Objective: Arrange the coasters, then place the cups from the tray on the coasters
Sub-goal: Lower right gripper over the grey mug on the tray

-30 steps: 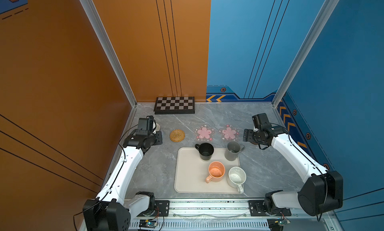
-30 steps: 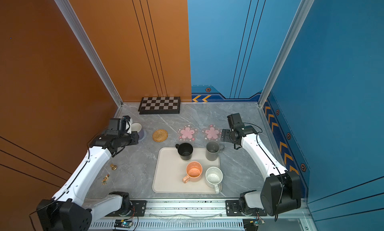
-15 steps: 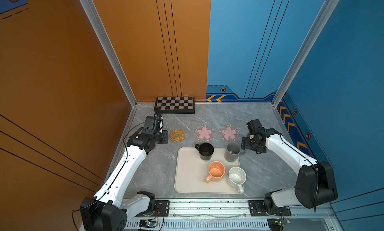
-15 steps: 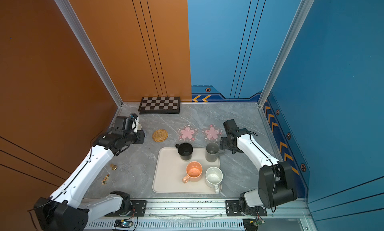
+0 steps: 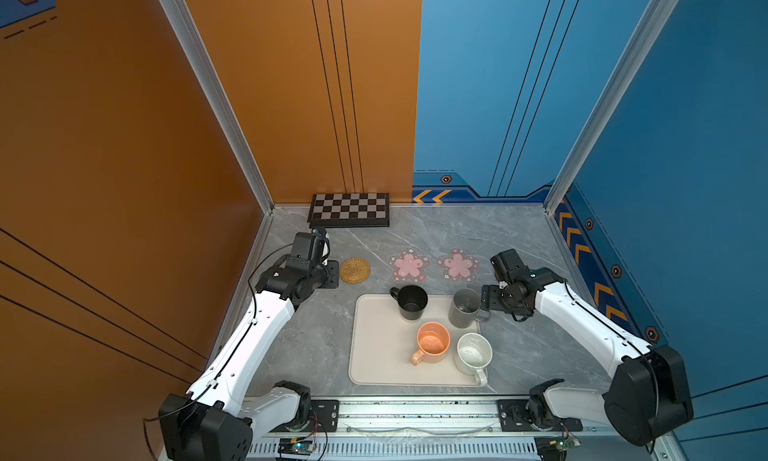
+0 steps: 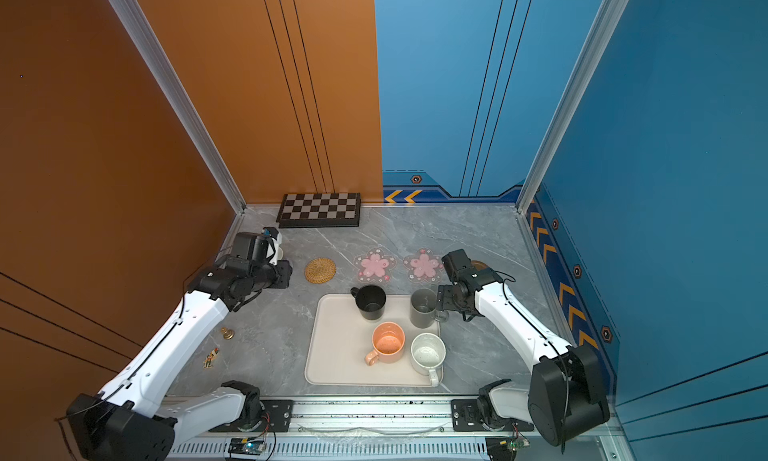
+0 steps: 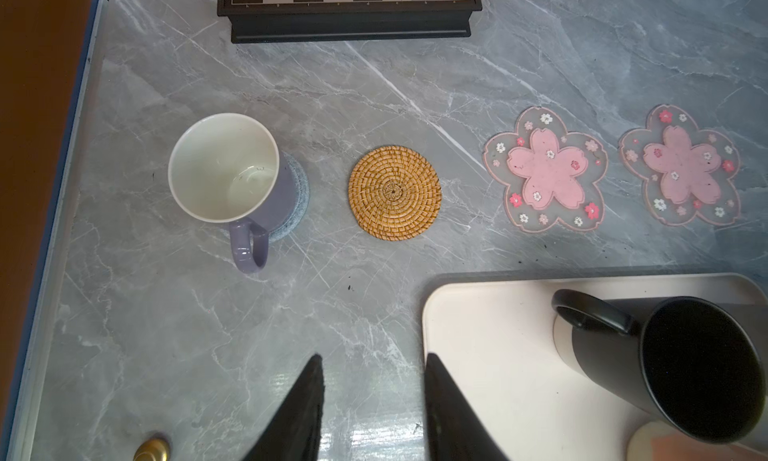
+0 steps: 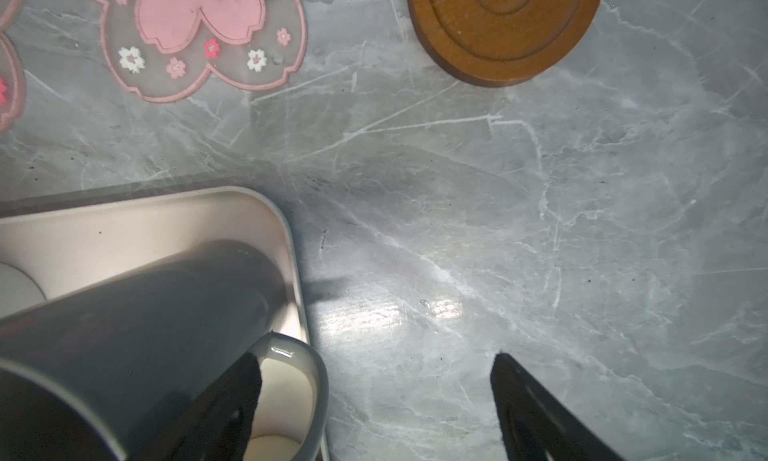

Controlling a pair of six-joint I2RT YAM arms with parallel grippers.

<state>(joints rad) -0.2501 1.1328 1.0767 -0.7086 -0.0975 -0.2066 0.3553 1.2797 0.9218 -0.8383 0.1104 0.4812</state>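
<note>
Right gripper (image 8: pixel 374 357) stands wide and grips nothing. One finger sits at the handle loop of the grey mug (image 8: pixel 145 313) and the other is over bare surface, so the handle's outer bar lies between the jaws unpinched. The left gripper (image 7: pixel 374 359) is partly open and empty, hanging high beside the far left corner of the tray (image 7: pixel 428 313). Everything rests on a grey marbled tabletop (image 5: pixel 519 238) with a metal rail (image 5: pixel 415 409) along its near edge. A small brass knob (image 6: pixel 227 333) and a tiny figure (image 6: pixel 210 358) lie near the left arm. On the cream tray, the orange mug (image 5: pixel 432 342) and white speckled mug (image 5: pixel 473 353) stand in front. The black mug (image 5: pixel 411 301) and the grey mug stand behind them, the grey one in the far right corner. Beyond the tray runs a row of coasters. The pale-blue coaster (image 7: pixel 297 197) carries the lavender mug (image 7: pixel 232 176), which is upright and well apart from the left gripper. Next come the rattan coaster (image 7: pixel 395 192), a pink flower coaster (image 7: pixel 544 168) and a second pink flower coaster (image 7: pixel 679 164). The wooden coaster (image 8: pixel 505 27) lies bare, just past the right gripper. A checkered board (image 5: pixel 350 209) lies against the back. Characters along its border are too small to read. An orange wall (image 5: pixel 124 147) and a blue wall (image 5: pixel 685 147) with yellow chevrons (image 5: pixel 432 196) enclose the cell.
</note>
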